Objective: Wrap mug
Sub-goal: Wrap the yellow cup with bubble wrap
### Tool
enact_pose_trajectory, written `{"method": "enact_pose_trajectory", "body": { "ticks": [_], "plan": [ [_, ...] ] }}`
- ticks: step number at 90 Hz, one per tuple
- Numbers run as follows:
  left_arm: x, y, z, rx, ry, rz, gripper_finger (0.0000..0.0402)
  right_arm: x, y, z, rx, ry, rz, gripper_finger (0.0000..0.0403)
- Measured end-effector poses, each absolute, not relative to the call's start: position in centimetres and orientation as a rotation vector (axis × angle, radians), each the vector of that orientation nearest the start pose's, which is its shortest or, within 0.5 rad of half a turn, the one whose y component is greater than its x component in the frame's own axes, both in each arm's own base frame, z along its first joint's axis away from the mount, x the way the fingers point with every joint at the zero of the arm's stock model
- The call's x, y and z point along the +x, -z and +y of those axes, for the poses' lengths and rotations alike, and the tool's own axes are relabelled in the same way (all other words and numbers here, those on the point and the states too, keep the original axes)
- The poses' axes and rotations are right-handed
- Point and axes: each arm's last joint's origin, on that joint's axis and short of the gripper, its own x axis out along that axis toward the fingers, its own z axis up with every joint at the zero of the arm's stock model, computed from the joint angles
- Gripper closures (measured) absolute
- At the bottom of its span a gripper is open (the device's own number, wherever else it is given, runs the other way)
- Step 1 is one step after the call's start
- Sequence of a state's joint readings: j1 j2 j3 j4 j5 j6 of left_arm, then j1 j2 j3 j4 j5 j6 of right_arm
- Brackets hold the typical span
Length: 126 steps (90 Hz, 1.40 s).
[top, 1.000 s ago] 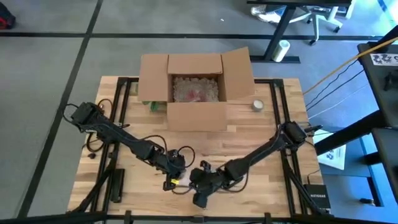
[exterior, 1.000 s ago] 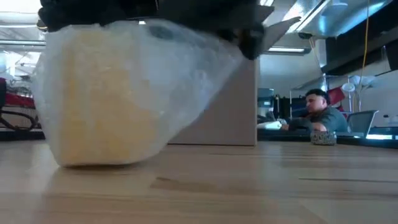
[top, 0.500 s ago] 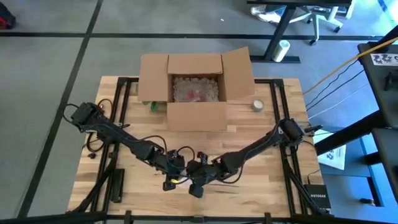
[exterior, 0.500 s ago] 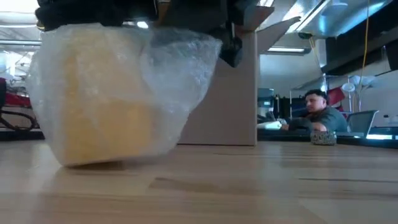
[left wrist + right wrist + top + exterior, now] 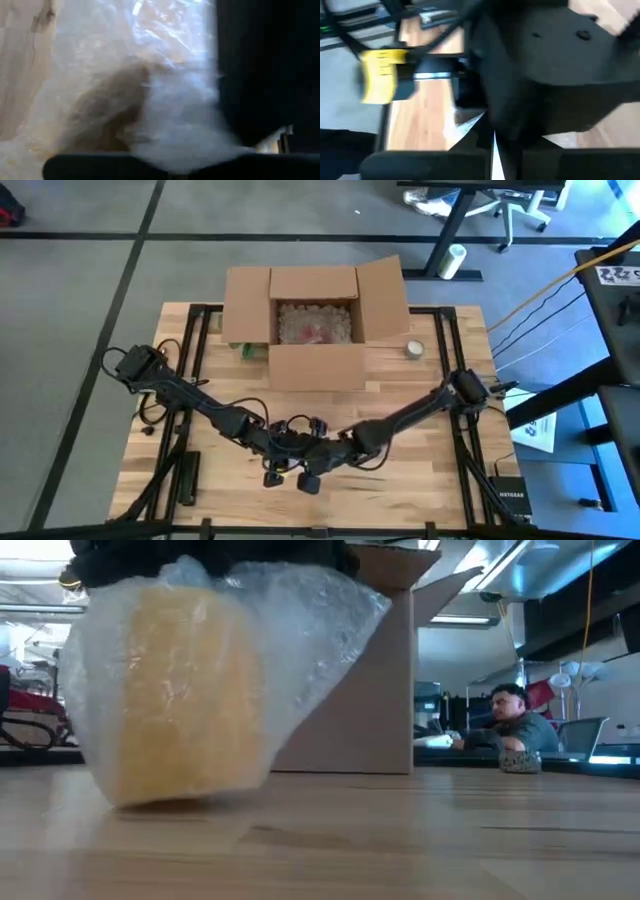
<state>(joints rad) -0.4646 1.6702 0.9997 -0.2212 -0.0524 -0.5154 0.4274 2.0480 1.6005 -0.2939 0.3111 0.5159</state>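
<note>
A: Where now, the mug (image 5: 175, 700)?

B: Near middle of the table (image 5: 440, 470), standing on the wood, showing yellow through the bubble wrap (image 5: 310, 630). Well apart from the cardboard box (image 5: 315, 365) at the far side.

A: And different from a second back?

B: Right gripper (image 5: 312, 467) swung left, now pressed up beside the left gripper (image 5: 280, 452), both over the bundle. Loose flap on the right side, sticking out near the top before, still does now. Bundle about as wide as before, perhaps turned a little.

A: Clenched or released?

B: Cannot tell for either; buried among dark arm parts and plastic in every view.

A: Meaning for the job?

B: Probably a fold in progress, with the sheet being brought across the top. Not closed yet: right side bulging loose, liable to spring back if let go early. Next, most likely, tucking that flap down while keeping the mug steady.
</note>
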Motion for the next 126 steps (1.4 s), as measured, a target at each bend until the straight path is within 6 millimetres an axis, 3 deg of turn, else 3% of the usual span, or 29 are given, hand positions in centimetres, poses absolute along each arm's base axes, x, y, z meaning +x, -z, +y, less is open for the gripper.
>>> {"method": "enact_pose_trajectory", "body": {
  "ticks": [44,71,88,126],
  "plan": [
    [26.5,-23.8,-16.0,-0.176,0.089,0.761,0.0401,42.7,-22.2,16.8,0.259,0.053,0.706,0.0403],
    [26.3,-24.0,-16.2,-0.166,0.072,0.745,0.0401,43.4,-20.4,17.2,0.278,0.004,0.729,0.0403],
    [26.6,-23.8,-15.9,-0.16,0.051,0.742,0.0401,43.6,-20.3,17.1,0.283,-0.011,0.726,0.0403],
    [28.1,-21.3,-15.6,-0.182,0.056,0.846,0.0401,42.8,-20.5,16.9,0.283,-0.007,0.797,0.0403]
  ]
}}
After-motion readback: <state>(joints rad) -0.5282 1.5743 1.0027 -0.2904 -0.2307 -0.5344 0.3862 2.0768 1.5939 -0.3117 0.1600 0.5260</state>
